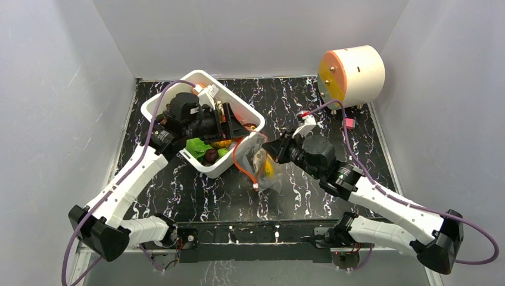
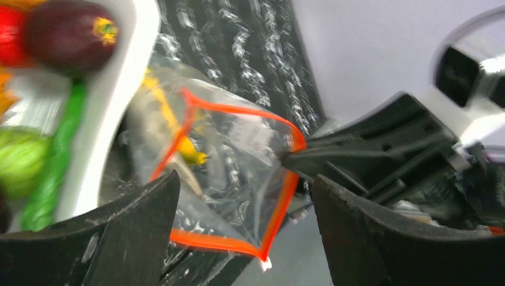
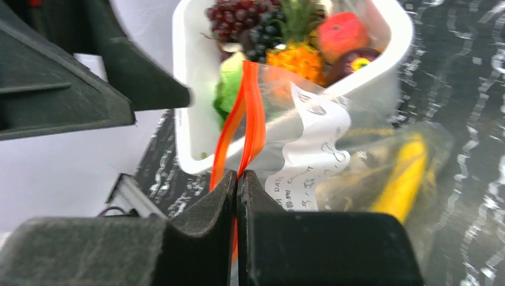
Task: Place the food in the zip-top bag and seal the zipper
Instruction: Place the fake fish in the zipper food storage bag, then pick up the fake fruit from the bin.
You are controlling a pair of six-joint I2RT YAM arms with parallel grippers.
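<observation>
- Top view: two arms reach in from the near edge. The left arm bends upward and inward, and the left gripper (image 1: 238, 128) hangs over the near-right corner of the one white tub (image 1: 193, 76).
- The right arm stretches forward and to the left, high over the black marbled table (image 1: 178, 190). The right gripper (image 1: 267, 148) is at the top of the one zip-top bag (image 1: 268, 173).
- The bag lies just right of the left gripper's fingers, against the tub's corner. Its red zipper (image 1: 238, 161) bows out in an open loop.
- One cream drum (image 1: 354, 74) with an orange face sits well beyond the right gripper, at the far right corner.
- Left wrist view: the left gripper's two fingers (image 2: 119, 232) stand wide apart with nothing between them. The bag's open mouth lies straight below the gap.
- The right gripper's tips pinch the zipper at the far side of that loop.
- One yellow banana (image 2: 193, 156) lies inside the bag, with a pale piece beside it that I cannot name.
- To the left of the fingers, the tub holds one dark purple fruit (image 2: 68, 36) and one long green piece (image 2: 56, 161).
- Right wrist view: the right gripper's two fingers are pressed together on the zipper, with both red strips rising from between them.
- The bag's one white label (image 3: 312, 137) is just right of the fingers, and the banana lies further right inside the bag.
- Beyond the fingers, six foods can be counted in the tub:
  - one bunch of red grapes (image 3: 232, 12);
  - one darker bunch (image 3: 265, 36);
  - one orange pineapple (image 3: 298, 59);
  - one red fruit (image 3: 342, 33);
  - the purple fruit;
  - one green piece (image 3: 229, 89).
</observation>
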